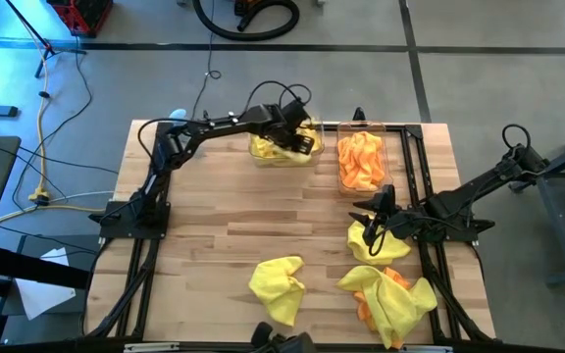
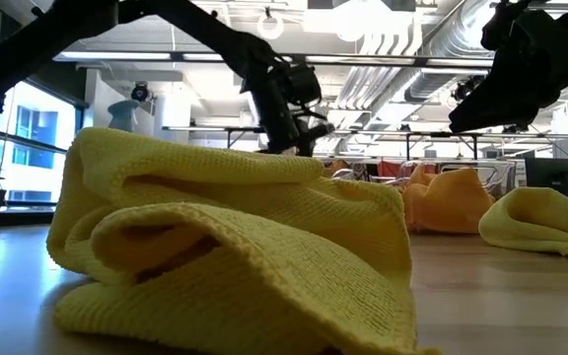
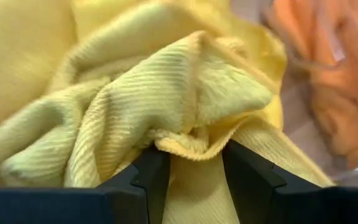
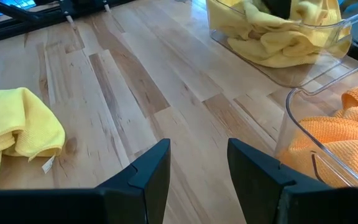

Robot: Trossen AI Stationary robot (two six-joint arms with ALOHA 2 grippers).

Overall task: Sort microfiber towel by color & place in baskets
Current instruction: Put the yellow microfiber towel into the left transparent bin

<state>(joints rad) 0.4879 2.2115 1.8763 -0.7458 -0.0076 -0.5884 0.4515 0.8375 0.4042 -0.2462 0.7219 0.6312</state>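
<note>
- My left end effector (image 1: 300, 143) has released a yellow towel (image 3: 166, 106) over the yellow basket (image 1: 284, 149), keeping colours together.
- My right end effector (image 1: 376, 221) hovers released above another yellow towel (image 1: 373, 243) on the desk (image 1: 214, 216); orange ones fill the neighbouring basket (image 1: 361, 160).

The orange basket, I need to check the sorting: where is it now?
In the high view, the orange basket sits at the table's far edge, right of centre, beside the yellow basket, where the left gripper is.
</note>
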